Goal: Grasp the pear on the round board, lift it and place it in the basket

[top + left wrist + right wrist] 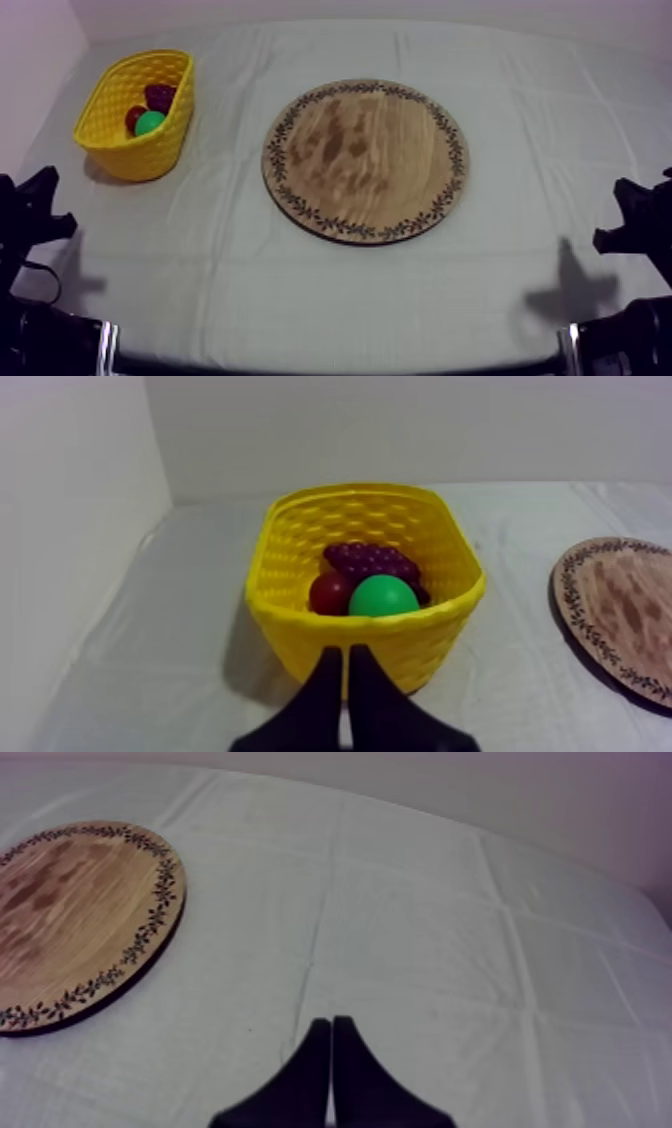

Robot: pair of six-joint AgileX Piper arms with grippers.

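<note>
board [365,160]: bare. pear [383,597]: in basket [290,536], touching grapes [370,559] and small red fruit [328,592]. left gripper [346,654], right gripper [331,1024]: fingers together, empty. step: placing looks done; next: nothing further called for.

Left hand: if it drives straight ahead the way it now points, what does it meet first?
The near wall of the yellow basket. The left hand, shut on nothing, points straight at that wall, below the rim. How wide the gap between them is I cannot judge from the left wrist view.
</note>
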